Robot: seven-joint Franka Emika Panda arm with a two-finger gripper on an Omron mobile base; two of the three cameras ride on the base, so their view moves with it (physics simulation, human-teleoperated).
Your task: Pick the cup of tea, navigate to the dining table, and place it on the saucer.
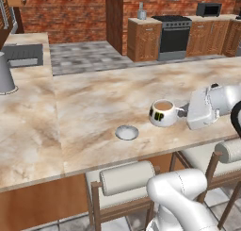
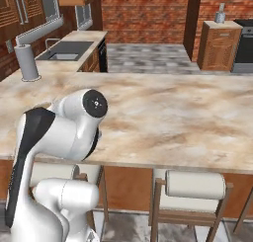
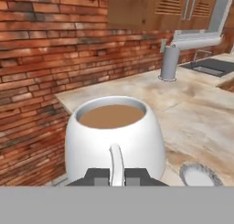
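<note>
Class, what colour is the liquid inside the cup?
Brown, the tea in the white cup; clearest in the hand view.

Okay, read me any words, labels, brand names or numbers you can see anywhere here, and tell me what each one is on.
Cup of tea, held by its handle in the gripper above the dining table: a dark mark with yellowish strokes on its side, partly legible, seeming to read "UP".
Saucer, oven, microwave, paper towel holder: no lettering that I can make out.
Nothing else is legible.

marbled dining table [image 1: 94, 103], saucer [image 1: 127, 132] on it
</note>
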